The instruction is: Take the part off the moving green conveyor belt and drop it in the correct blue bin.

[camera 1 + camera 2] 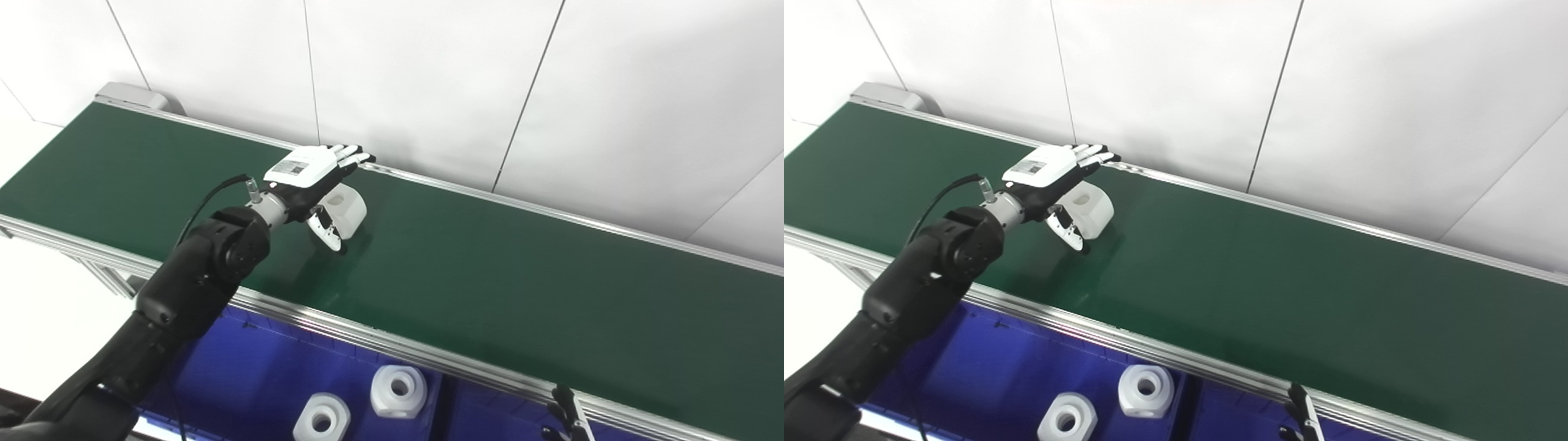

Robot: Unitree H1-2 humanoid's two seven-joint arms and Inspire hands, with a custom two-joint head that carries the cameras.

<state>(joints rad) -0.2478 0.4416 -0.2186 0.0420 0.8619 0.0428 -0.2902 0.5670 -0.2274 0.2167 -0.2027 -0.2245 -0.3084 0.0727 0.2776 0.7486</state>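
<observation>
A white plastic part (347,211) with a hole in it lies on the green conveyor belt (490,275), toward the left. My left hand (313,177) is over the part, fingers stretched flat toward the far rail and thumb (324,229) hanging down beside the part's near side. The hand is open and does not hold the part. The same shows in the right eye view, with the hand (1053,171) above the part (1088,211). Only fingertips of my right hand (566,410) show at the bottom edge.
A blue bin (263,373) stands below the belt's near rail and holds two white hexagonal nuts (399,390) (322,419). A second blue bin (484,410) lies to its right. A white panelled wall runs behind the belt.
</observation>
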